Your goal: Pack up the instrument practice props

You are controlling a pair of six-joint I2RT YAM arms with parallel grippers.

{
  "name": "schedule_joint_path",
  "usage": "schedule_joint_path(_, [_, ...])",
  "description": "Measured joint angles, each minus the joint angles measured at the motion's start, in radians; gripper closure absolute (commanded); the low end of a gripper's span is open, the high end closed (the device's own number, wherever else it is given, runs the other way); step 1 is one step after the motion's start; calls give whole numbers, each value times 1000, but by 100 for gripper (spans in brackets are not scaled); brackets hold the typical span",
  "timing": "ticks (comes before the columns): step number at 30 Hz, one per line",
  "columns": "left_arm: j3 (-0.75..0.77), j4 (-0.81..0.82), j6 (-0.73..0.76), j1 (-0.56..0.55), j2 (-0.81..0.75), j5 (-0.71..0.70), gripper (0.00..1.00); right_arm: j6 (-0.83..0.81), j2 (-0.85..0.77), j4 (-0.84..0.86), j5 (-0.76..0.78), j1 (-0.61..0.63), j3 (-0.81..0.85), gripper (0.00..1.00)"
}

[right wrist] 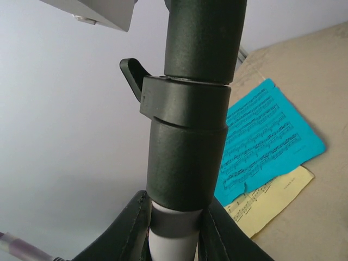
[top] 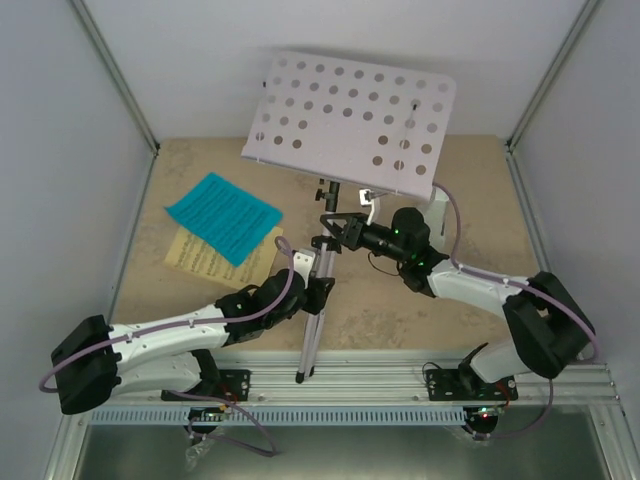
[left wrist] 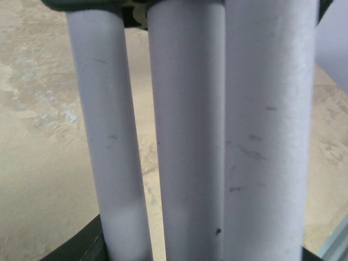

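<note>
My left claw is pinched round the music stand low down, on its three white legs, which are folded tight side by side. In the left wrist view the tubes fill the gap btw my dark fingers and run straight across it. My right claw grips the same stand higher up: the fingers press either side of the pale tube just under the black sleeve, w/ the clamp collar and its small lever right above them. So both claws are closed on the stand, neither spread. The white perforated desk sits above & beyond my right claw, tilted. The foot end runs below my left claw to the near rail. The cyan sheet lies flat on the table to the left of my left claw, well apart from it. It overlaps the yellow sheet, which pokes out at its near edge. From the right claw both sheets show past the post, on its far side
</note>
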Motion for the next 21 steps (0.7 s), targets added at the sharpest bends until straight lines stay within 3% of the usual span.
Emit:
schedule_joint_path(9, [1, -25, -50, 20, 13, -22, 100, 38, 124, 130, -21, 2, 21, 93])
schedule_joint_path(21, [-14, 1, -68, 42, 17, -1, 100, 26, 156, 172, -19, 1, 22, 68])
